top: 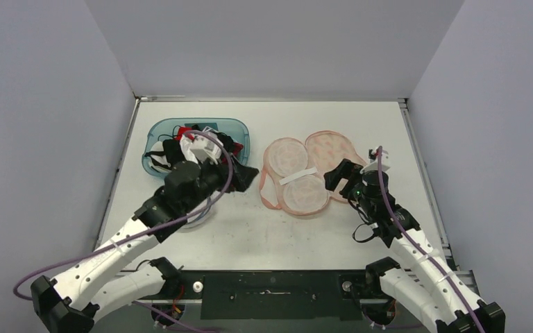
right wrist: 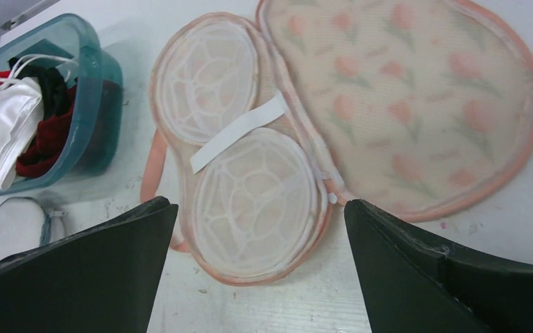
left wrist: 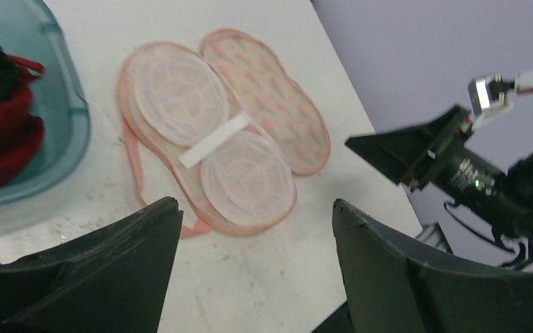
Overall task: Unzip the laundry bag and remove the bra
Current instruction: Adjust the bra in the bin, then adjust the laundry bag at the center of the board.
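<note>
The pink mesh laundry bag (top: 298, 173) lies unzipped and spread flat mid-table. Its tulip-print flap (right wrist: 402, 104) is folded out to the right, baring two round white cage domes (right wrist: 250, 187) joined by a white strap (right wrist: 239, 132). No garment shows inside the bag (left wrist: 243, 173). White, black and red garments fill the teal bin (top: 239, 132); which of them is the bra I cannot tell. My left gripper (top: 246, 177) (left wrist: 257, 208) hovers open just left of the bag, empty. My right gripper (top: 340, 177) (right wrist: 260, 205) stands open at the bag's near right edge, empty.
The teal bin (left wrist: 76, 118) (right wrist: 104, 69) sits at the back left, close to my left arm. A round white pouch lies on the table near the bin. Grey walls enclose the table on three sides.
</note>
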